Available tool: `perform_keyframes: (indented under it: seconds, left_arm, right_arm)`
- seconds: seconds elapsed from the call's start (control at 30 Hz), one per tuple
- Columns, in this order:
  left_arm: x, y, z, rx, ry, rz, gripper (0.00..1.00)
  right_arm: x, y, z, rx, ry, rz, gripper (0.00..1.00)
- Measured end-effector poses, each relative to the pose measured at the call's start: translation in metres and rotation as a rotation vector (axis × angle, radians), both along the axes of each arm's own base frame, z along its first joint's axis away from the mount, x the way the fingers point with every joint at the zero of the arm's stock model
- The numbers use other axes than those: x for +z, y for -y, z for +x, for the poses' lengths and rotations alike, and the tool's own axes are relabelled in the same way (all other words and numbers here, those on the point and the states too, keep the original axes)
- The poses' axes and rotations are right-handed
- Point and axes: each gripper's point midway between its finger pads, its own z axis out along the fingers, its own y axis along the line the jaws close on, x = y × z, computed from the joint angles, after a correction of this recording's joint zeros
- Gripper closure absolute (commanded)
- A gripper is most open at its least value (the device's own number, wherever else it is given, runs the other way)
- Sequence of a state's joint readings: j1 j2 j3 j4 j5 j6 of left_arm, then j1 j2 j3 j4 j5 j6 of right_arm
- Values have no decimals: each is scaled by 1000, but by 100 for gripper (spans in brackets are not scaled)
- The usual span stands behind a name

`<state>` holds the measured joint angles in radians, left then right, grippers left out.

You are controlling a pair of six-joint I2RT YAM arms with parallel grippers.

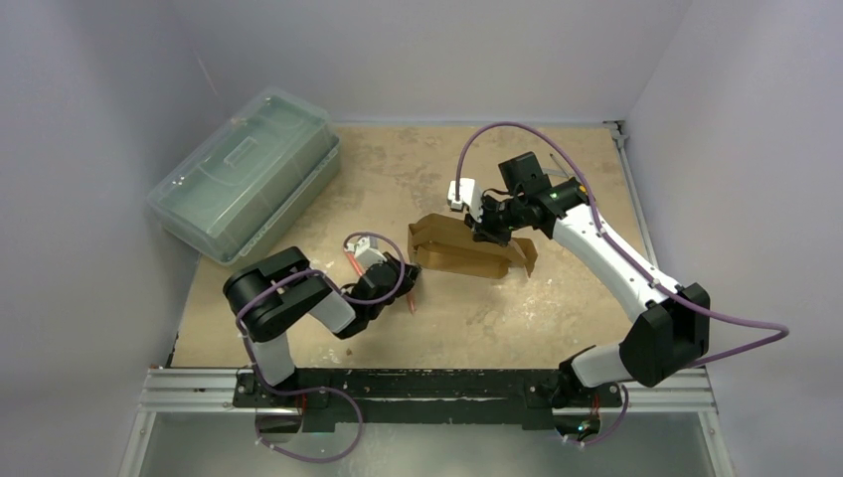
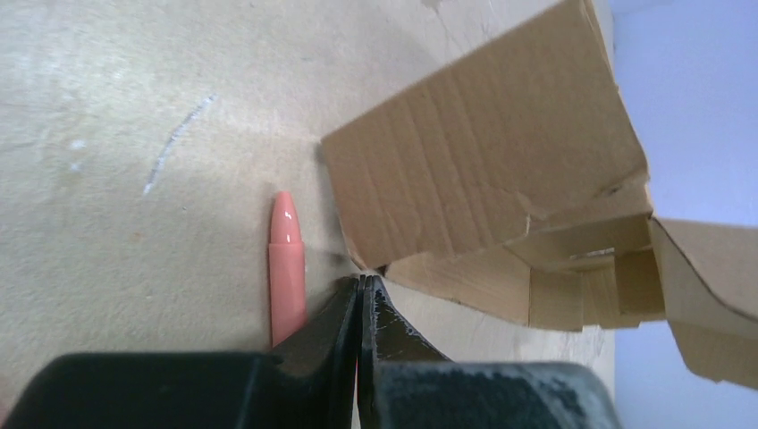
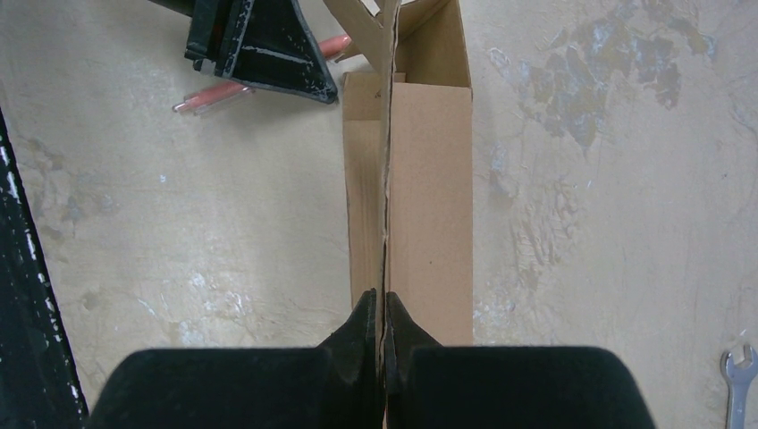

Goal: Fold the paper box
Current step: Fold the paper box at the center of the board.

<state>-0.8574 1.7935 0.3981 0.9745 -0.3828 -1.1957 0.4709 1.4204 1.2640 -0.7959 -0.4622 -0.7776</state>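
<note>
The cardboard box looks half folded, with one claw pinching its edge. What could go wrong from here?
The right gripper pinches only a thin cardboard edge of the paper box; a hard pull might tear or crease it. The left gripper is shut, tips at the box's corner, so a push may slide the box instead of folding it. The pink pen-like object lies beside those tips and could get knocked.

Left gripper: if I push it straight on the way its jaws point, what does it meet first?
The paper box: its near corner sits just ahead of the shut jaws of the left gripper, seemingly almost touching. The pink pen lies alongside, off that line.
</note>
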Motion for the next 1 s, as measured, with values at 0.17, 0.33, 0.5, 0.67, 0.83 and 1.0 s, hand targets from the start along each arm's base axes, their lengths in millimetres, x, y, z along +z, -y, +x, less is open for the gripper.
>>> perform_keyframes:
  seconds: [0.17, 0.33, 0.5, 0.67, 0.83, 1.0]
  left_arm:
    - [0, -7, 8, 99, -8, -21, 100]
    - [0, -7, 14, 144, -4, -44, 100]
    - [2, -3, 18, 143, 17, -68, 100]
    - [3, 1, 18, 115, 38, -69, 100]
    - [3, 6, 14, 61, 53, -36, 100]
    - [4, 15, 13, 4, 63, -15, 100]
  right_arm:
    - [0, 0, 0, 0, 0, 1, 100]
    - [0, 0, 0, 1, 0, 1, 100]
    - [0, 0, 0, 1, -1, 1, 100]
    - [-1, 0, 0, 1, -1, 1, 100]
    - [-1, 0, 0, 1, -1, 1, 100]
    - [-1, 0, 0, 1, -2, 0, 100]
